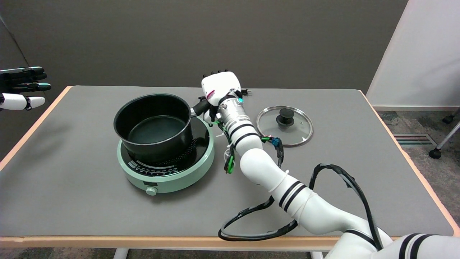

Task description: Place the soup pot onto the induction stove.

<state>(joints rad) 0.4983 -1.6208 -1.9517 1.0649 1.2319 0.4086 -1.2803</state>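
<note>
The black soup pot (153, 126) stands upright on the round mint-green induction stove (169, 172), set toward the stove's left and back, so the black cooktop shows at its right. The pot's black handle (199, 107) points right. My right hand (220, 88) is wrapped around the end of that handle, seen from the back with its fingers curled under and mostly hidden. The pot is empty.
A glass lid (285, 126) with a black knob lies flat on the grey table (72, 172) to the right of my forearm. Black cables (251, 230) loop off the arm near the front edge. The idle left hand (21, 88) hangs at the far left.
</note>
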